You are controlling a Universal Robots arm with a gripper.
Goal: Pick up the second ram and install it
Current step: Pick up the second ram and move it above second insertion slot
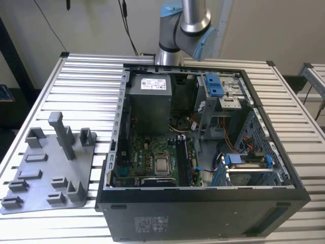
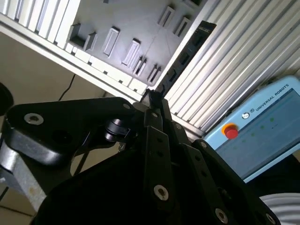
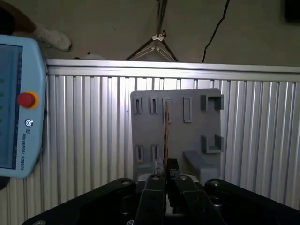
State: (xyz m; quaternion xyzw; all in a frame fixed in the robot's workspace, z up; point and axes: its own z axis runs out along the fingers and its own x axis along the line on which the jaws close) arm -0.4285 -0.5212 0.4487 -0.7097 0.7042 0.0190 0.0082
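Soft, even light; glare on the slatted table [image 3: 84, 117].

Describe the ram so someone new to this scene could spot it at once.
On the slatted table, find the grey tray. In the second wrist view the ram is the long narrow strip held by the end effector, in front of the tray. It is dark with a row of chips, unlike the tray's pale grey slots.

Noting ribbed metal table [image 1: 45, 91] sitting before pale wall [image 1: 91, 25]; seeing second ribbed table [image 1: 316, 76] at the exterior view's right, grey floor [image 3: 108, 28] below.
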